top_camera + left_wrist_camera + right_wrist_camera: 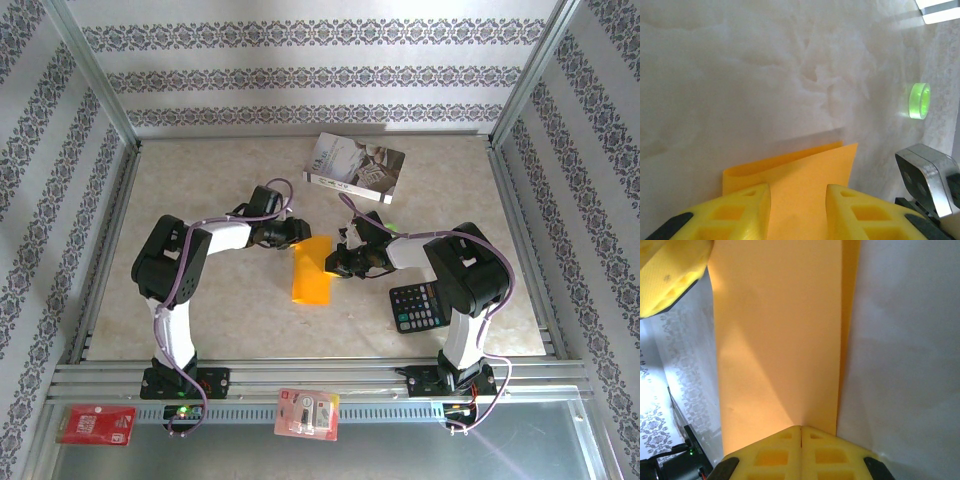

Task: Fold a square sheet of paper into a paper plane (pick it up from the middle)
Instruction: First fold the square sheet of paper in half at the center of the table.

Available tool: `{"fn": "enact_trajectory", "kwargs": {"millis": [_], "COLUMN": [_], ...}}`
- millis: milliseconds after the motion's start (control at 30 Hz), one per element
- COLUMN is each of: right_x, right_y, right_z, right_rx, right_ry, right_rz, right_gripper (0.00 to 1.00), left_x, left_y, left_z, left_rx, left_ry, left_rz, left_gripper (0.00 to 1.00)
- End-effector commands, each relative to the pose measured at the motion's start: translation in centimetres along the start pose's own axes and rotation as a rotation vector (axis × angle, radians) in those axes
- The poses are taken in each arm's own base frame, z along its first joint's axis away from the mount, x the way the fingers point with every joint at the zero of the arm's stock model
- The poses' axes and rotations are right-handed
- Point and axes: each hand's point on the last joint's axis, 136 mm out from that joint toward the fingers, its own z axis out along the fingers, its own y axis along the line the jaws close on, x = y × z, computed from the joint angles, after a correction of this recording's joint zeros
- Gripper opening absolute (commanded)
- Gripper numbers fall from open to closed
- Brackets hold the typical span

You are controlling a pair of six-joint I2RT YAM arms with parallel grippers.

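One square sheet of paper (310,275): orange, folded into a tall strip with two layers showing at one edge; it sits at the middle of the table (200,180), between the two grippers.
Two grippers: one on each arm, both at the sheet.
Left gripper (797,210): at the sheet's 11 o'clock end; its yellow fingers (742,212) stand part-way apart and the paper lies beneath them; I cannot tell whether they press it.
Right gripper (801,437): at the sheet's 3 o'clock edge; its fingertips are pressed together, holding the paper down.
One book (355,168): grey-white, at 1 o'clock from the sheet, apart from it.
One calculator (418,305): black, at 4 o'clock from the sheet, just beside the right arm.
Two packets: red packet (95,424) at 8 o'clock, pale packet (307,413) at 6 o'clock, both past the table's near edge.
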Motion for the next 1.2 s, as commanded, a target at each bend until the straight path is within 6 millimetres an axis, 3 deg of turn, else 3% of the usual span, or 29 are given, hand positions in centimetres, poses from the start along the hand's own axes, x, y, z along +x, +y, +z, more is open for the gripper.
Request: {"fn": "enact_trajectory", "kwargs": {"millis": [0,167,400,567,733,833,1000,1067,1167], "right_x": [3.5,3.7,3.5,3.6,3.5,3.3,3.4,3.4,3.5], "right_y": [-8.0,-8.2,-8.2,-8.3,-8.4,-8.3,-8.3,-8.4,-8.4], "right_z": [0.9,0.9,0.9,0.9,0.9,0.9,0.9,0.9,0.8], "right_rx": [0.253,0.258,0.257,0.259,0.259,0.257,0.259,0.262,0.264], "right_ry": [0.071,0.076,0.072,0.074,0.072,0.07,0.073,0.073,0.071], "right_rz": [0.124,0.13,0.13,0.133,0.134,0.132,0.128,0.128,0.129], "right_gripper": [0.0,0.0,0.0,0.0,0.0,0.0,0.0,0.0,0.0], "left_x": [-1.0,-1.1,-1.5,1.0,5.4,7.5,9.2,9.5,9.2], "left_y": [1.6,2.0,-1.4,-2.9,-2.6,-0.9,2.9,3.0,1.6], "left_z": [0.7,0.9,-1.5,-3.3,-3.4,-3.0,-2.4,-2.3,-3.0], "left_rx": [-0.035,-0.021,0.08,0.109,0.092,0.046,-0.077,-0.075,-0.021], "left_ry": [-0.022,-0.02,-0.058,-0.049,0.018,0.057,0.085,0.094,0.077], "left_rz": [0.015,-0.012,-0.002,0.006,-0.006,-0.033,-0.043,-0.043,-0.032], "left_gripper": [0.34,0.34,0.38,0.39,0.38,0.35,0.32,0.32,0.32]}}
